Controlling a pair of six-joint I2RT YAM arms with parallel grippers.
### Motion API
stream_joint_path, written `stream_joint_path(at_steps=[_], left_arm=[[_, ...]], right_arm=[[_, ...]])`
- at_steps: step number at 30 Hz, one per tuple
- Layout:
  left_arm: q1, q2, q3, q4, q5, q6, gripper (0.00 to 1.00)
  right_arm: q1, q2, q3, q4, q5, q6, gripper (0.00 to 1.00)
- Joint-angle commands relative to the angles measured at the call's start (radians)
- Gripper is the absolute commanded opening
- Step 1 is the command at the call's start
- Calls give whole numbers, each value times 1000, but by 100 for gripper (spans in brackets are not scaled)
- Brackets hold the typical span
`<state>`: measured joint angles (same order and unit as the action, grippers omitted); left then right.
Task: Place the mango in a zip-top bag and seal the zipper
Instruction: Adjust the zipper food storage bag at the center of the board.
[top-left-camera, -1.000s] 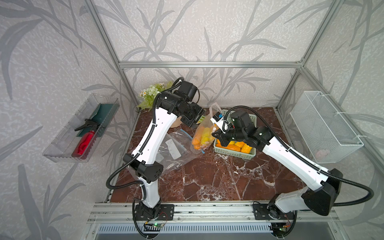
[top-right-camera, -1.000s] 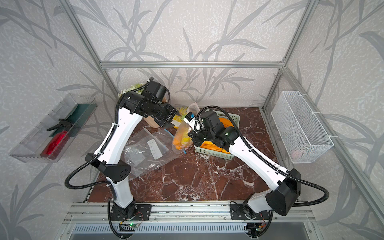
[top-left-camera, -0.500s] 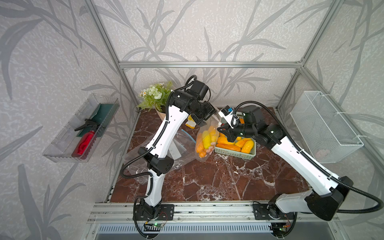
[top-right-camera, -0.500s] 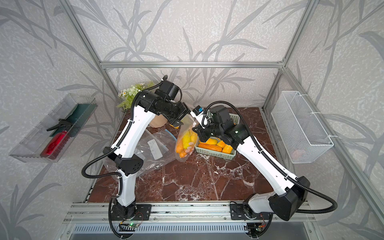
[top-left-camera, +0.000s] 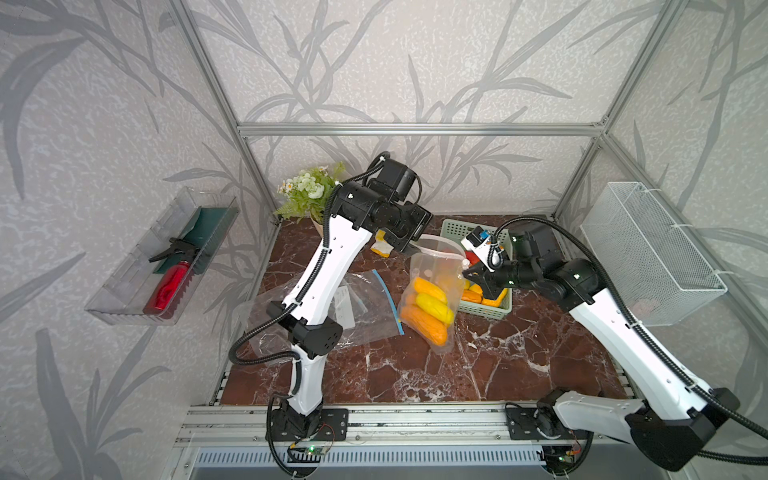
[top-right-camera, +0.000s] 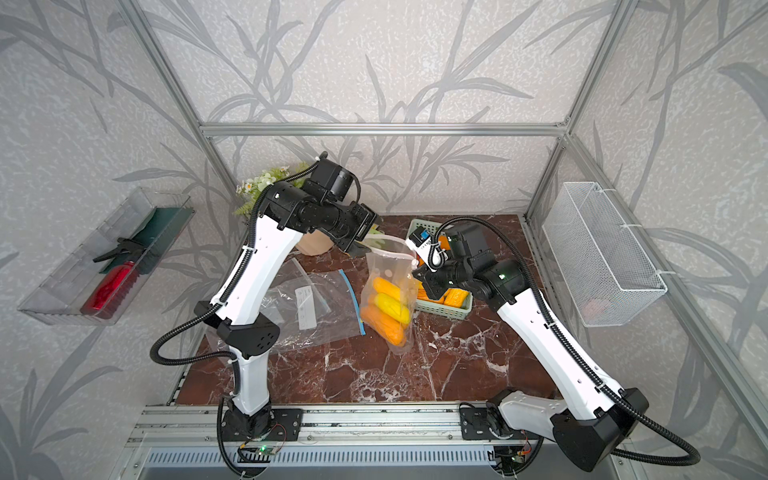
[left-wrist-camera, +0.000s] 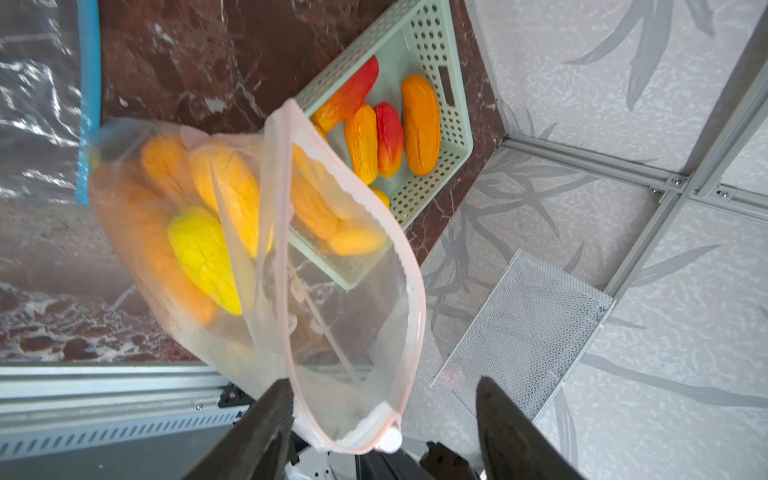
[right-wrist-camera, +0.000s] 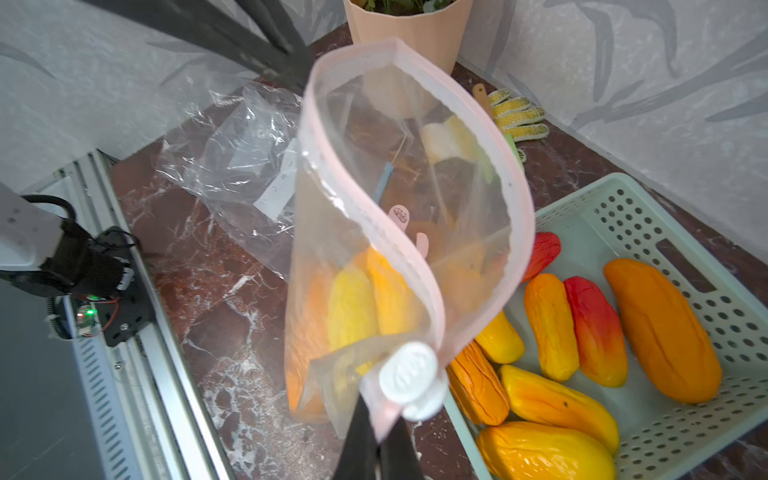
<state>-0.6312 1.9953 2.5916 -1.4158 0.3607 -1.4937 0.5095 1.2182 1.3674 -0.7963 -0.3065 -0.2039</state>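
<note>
Mangoes (top-left-camera: 428, 305), at least 4 of them, lie at the bottom of the zip-top bag (top-left-camera: 434, 266), which hangs upright mid-table just left of the green basket (top-left-camera: 486, 311), its mouth gaping. The right gripper (right-wrist-camera: 376, 428) is pinched tight on the rim's right end, directly under the white slider (right-wrist-camera: 409, 374). The left gripper (left-wrist-camera: 380, 382) is spread wide at the far-left end, holding nothing; 1 finger (left-wrist-camera: 270, 415) seems to brush the rim, though that is hard to tell. The mouth's long axis runs between the 2 grippers, so sealing likely means drawing the slider leftward.
</note>
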Motion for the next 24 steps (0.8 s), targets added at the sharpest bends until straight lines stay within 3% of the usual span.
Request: stream_joint_path(at_steps=[1, 9, 16, 24], left_arm=[[-46, 9, -10, 2, 90, -175, 69], [-81, -14, -9, -51, 94, -291, 70], [-116, -5, -19, -9, 103, -356, 71], [-163, -6, -26, 89, 32, -455, 71]], right_arm=[[-9, -4, -3, 50, 132, -85, 0], [-10, -40, -18, 135, 200, -139, 0], [-9, -83, -45, 146, 121, -197, 0], [-10, -166, -126, 163, 65, -325, 0]])
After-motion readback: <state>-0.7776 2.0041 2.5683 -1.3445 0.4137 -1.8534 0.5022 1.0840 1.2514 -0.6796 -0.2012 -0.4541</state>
